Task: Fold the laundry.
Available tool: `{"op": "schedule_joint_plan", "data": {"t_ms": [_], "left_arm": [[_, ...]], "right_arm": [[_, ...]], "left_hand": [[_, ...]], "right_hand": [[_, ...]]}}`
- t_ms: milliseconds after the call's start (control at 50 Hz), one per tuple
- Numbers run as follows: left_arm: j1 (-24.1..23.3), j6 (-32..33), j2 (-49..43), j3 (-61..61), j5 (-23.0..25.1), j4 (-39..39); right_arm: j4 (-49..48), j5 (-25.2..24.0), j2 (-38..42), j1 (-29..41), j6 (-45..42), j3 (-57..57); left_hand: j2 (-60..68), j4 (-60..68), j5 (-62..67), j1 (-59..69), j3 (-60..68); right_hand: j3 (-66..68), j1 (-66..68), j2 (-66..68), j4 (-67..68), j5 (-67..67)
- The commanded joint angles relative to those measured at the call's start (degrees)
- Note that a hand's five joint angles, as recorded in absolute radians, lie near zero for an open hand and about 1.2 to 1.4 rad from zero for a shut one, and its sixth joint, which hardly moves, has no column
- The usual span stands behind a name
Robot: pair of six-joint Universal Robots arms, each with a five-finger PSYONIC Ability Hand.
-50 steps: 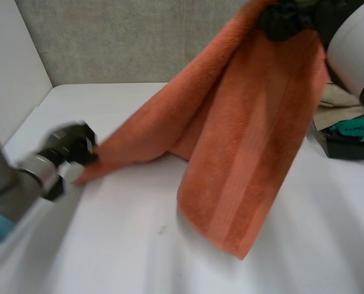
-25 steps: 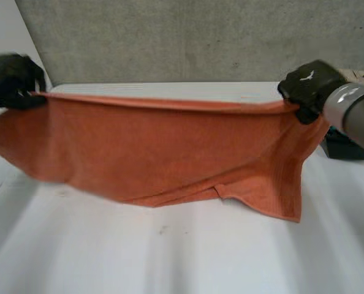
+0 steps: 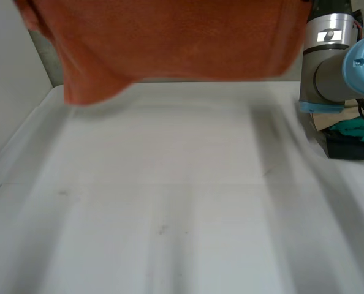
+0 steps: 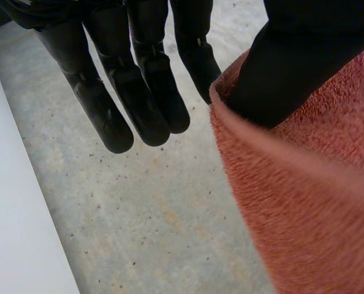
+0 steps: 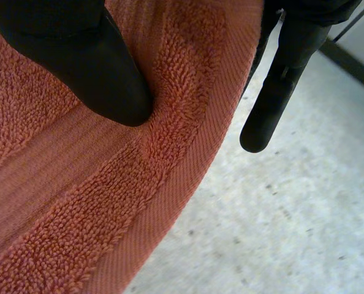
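I see the orange terry towel (image 3: 170, 37) held up in the air, spread wide across the far side of the white table (image 3: 170, 202). Its lower edge hangs clear above the tabletop, and the corner on my left side droops lower than the rest.

In the left wrist view, the left hand (image 4: 139, 86) has its fingers (image 4: 108, 116) straight. The thumb (image 4: 292, 67) presses into the towel right at its edge, and the nearest finger sits just on the other side of that edge, so this is a pinch on the towel. The grey speckled wall (image 4: 145, 214) is behind it.

In the right wrist view, the right hand (image 5: 78, 61) has its thumb pushed into the pile beside the woven border. One straight finger (image 5: 280, 92) sticks out past the hem, and the towel is clamped between them near its edge.

In the head view, the right arm (image 3: 335, 67), with its grey joint and light-blue cap, stands up at the towel's right end. Just beside it, at the table's right edge, sits a black bin (image 3: 347, 147) holding teal cloth (image 3: 356, 127) and beige cloth (image 3: 329, 119).
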Motion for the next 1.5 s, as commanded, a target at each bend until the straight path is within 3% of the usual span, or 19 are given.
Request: {"op": "schedule_joint_plan", "data": {"t_ms": [20,160,240,320,440,540,640,660,740,840,940,1040,1120,1180,1280,1460,1480,1500], "left_arm": [[0.3,-2.5,3.1,-9.9,4.7,-2.0],[1.1,-0.6,3.3,-23.0,12.5,-5.3],[2.3,3.0,2.9,-29.9,13.4,-8.0],[3.4,7.9,2.8,-35.8,13.7,-13.0],[4.6,18.8,6.7,-44.5,17.7,-29.1],[6.1,30.7,12.2,-49.3,20.8,-45.5],[9.1,46.0,18.0,-52.3,18.8,-64.5],[10.2,51.1,19.3,-52.8,17.8,-70.8],[11.8,62.5,21.4,-53.1,15.1,-82.4],[10.6,66.4,21.0,-50.2,14.5,-77.1],[4.8,59.7,14.6,-42.9,15.3,-64.3],[-0.4,51.2,8.0,-35.9,15.1,-51.8],[-3.7,44.5,1.9,-30.1,12.8,-40.3],[-5.7,40.3,-3.3,-25.1,8.3,-32.1],[-7.5,39.5,-11.5,-17.0,4.2,-27.5],[-9.4,39.5,-22.2,-5.3,3.5,-27.6],[-9.5,39.2,-23.1,-4.0,3.6,-27.5],[-9.5,38.9,-23.4,-3.5,3.8,-27.5]], "right_arm": [[11.1,-1.3,1.1,-0.5,1.3,0.8],[19.3,-4.4,1.4,-1.1,1.0,8.0],[21.9,-7.7,2.2,-1.4,-0.9,12.9],[26.6,-7.9,2.7,-1.9,-5.4,16.8],[41.1,-7.9,-0.4,-3.0,-11.2,21.7],[59.9,-7.5,-8.0,-4.4,-16.7,28.3],[75.2,-6.5,-17.4,-6.7,-25.3,38.0],[76.1,-6.6,-19.0,-7.4,-27.2,39.8],[74.8,-9.5,-26.2,-8.6,-37.1,46.6],[71.4,-11.6,-24.6,-7.2,-33.7,46.8],[65.6,-9.6,-18.1,-5.5,-26.1,40.4],[57.0,-0.1,-9.1,-4.3,-18.8,31.6],[51.4,5.3,-3.8,-3.7,-18.4,27.1],[47.3,5.9,-1.3,-3.5,-18.1,25.1],[37.9,5.9,4.0,-2.5,-18.6,21.2],[29.4,8.1,12.0,-0.8,-18.7,13.3],[29.2,8.6,12.9,-0.6,-18.8,12.5],[29.2,9.2,13.8,-0.5,-19.0,11.7]], "left_hand": [[11.3,11.1,13.5,12.8,11.7],[11.3,11.1,13.5,12.8,11.7],[11.3,11.1,13.5,12.8,11.7],[11.3,11.1,13.5,12.8,11.7],[11.3,11.1,13.5,12.8,11.7],[11.3,11.1,13.5,12.8,11.7],[11.3,11.1,13.5,12.8,11.7],[11.3,11.1,13.5,12.8,11.7],[11.3,11.1,13.5,12.8,11.7],[11.3,11.1,13.5,12.8,11.7],[11.3,11.1,13.5,12.8,11.7],[11.3,11.1,13.5,12.8,11.7],[11.3,11.1,13.5,12.8,11.7],[11.3,11.1,13.5,12.8,11.7],[11.3,11.1,13.5,12.8,11.7],[11.3,11.1,13.5,12.8,11.7],[11.3,11.1,13.5,12.8,11.7],[11.3,11.1,13.5,12.8,11.7]], "right_hand": [[11.6,16.0,12.2,11.1,11.5],[11.6,16.0,12.2,11.1,11.5],[11.6,16.0,12.2,11.1,11.5],[11.6,16.0,12.2,11.1,11.5],[11.6,16.0,12.2,11.1,11.5],[11.6,16.0,12.2,11.1,11.5],[11.6,16.0,12.2,11.1,11.5],[11.6,16.0,12.2,11.1,11.5],[11.6,16.0,12.2,11.1,11.5],[11.6,16.0,12.2,11.1,11.5],[11.6,16.0,12.2,11.1,11.5],[11.6,16.0,12.2,11.1,11.5],[11.6,16.0,12.2,11.1,11.5],[11.6,16.0,12.2,11.1,11.5],[11.6,16.0,12.2,11.1,11.5],[11.6,16.0,12.2,11.1,11.5],[-1.1,3.4,-0.5,-1.6,-1.2],[-22.8,-18.4,-22.2,-23.3,-22.9]]}}
